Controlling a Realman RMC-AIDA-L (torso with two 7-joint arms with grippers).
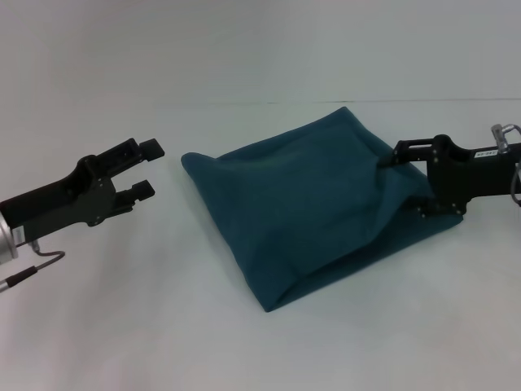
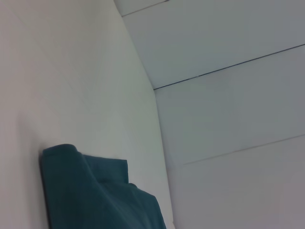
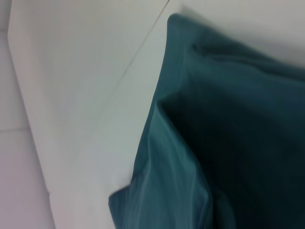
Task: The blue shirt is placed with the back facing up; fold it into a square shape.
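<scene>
The blue shirt (image 1: 309, 195) lies on the white table as a folded, roughly four-sided bundle with its plain side up; no lettering shows. My right gripper (image 1: 404, 183) is at the bundle's right edge, its fingers apart, with a bulge of cloth between them and creases running toward the upper fingertip (image 1: 389, 157). The right wrist view shows shirt (image 3: 228, 133) folds close up. My left gripper (image 1: 148, 169) hangs open and holds nothing, a short way left of the shirt's left corner. A corner of the shirt (image 2: 95, 195) shows in the left wrist view.
The white table (image 1: 244, 350) stretches all around the shirt, and its far edge meets a pale wall (image 1: 260, 49). Nothing else stands on it.
</scene>
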